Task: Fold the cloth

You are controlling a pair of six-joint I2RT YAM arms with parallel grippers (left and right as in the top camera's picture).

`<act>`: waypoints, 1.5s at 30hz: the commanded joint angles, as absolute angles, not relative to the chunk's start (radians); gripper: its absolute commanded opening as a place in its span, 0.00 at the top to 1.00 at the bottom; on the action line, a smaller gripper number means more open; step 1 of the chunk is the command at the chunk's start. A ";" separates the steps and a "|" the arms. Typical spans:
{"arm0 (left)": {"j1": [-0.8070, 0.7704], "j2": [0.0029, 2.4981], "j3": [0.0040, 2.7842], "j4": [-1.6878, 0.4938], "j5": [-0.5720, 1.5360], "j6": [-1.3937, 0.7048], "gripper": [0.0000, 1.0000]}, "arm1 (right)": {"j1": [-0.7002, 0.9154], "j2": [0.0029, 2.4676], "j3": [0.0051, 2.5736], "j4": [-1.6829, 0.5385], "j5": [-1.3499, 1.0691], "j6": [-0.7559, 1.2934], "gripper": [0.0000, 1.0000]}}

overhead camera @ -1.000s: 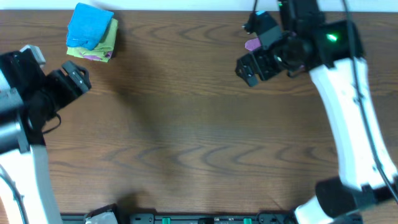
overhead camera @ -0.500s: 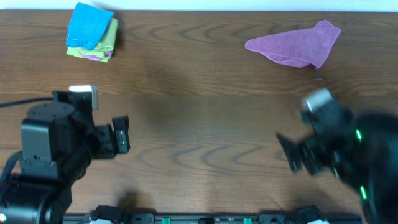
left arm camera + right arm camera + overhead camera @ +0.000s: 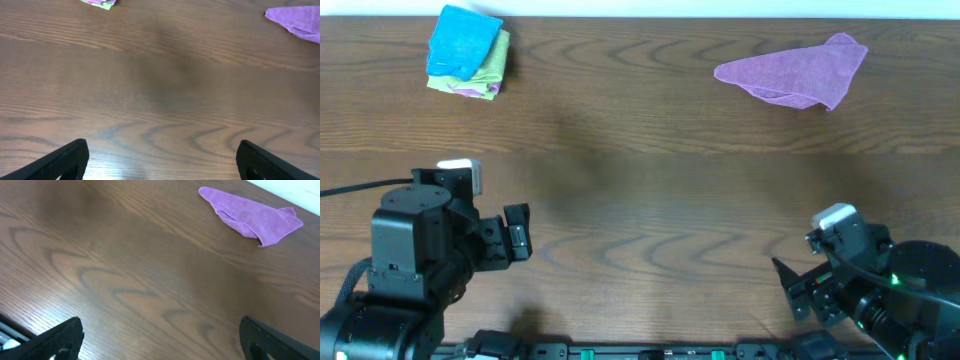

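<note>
Lying folded, the cloth (image 3: 463, 40) runs lengthwise near-to-far, slightly tilted

A dark brown wood-grain counter (image 3: 650, 200) fills every view. A narrow white strip (image 3: 720, 8) borders its far edge. Diffuse light leaves a pale sheen near the front edge.

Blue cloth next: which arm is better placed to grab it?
Left. The blue cloth lies far left, on the side of the left gripper; the right gripper sits across the table. Both open, empty.
</note>
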State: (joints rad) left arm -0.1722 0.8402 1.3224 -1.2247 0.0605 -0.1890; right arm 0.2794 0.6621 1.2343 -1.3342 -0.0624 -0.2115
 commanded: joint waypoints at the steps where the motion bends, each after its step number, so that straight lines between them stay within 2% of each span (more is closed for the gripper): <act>1: -0.176 0.836 1.322 -1.202 0.105 -0.237 0.05 | 0.274 0.659 1.232 -1.337 -0.056 -0.196 0.01; 8: -0.176 0.837 1.322 -1.151 0.131 -0.379 0.05 | 0.274 0.659 1.232 -1.337 -0.056 -0.196 0.01; 20: -0.176 0.836 1.322 -1.261 0.036 -0.381 0.05 | 0.274 0.659 1.232 -1.337 -0.056 -0.196 0.01; 30: -0.173 0.837 1.297 -1.137 -0.294 -0.345 0.05 | 0.274 0.659 1.232 -1.337 -0.056 -0.196 0.01; 35: -0.115 0.802 1.166 -0.961 -0.266 -0.225 0.05 | 0.274 0.659 1.232 -1.337 -0.056 -0.196 0.01; 45: 0.085 0.536 0.739 -0.524 0.003 -0.012 0.05 | 0.274 0.659 1.232 -1.337 -0.056 -0.196 0.01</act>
State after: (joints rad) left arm 0.0441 0.5961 0.8040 -0.5541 -0.0872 -0.1017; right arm 0.2794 0.6617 1.2331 -1.3361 -0.0620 -0.2111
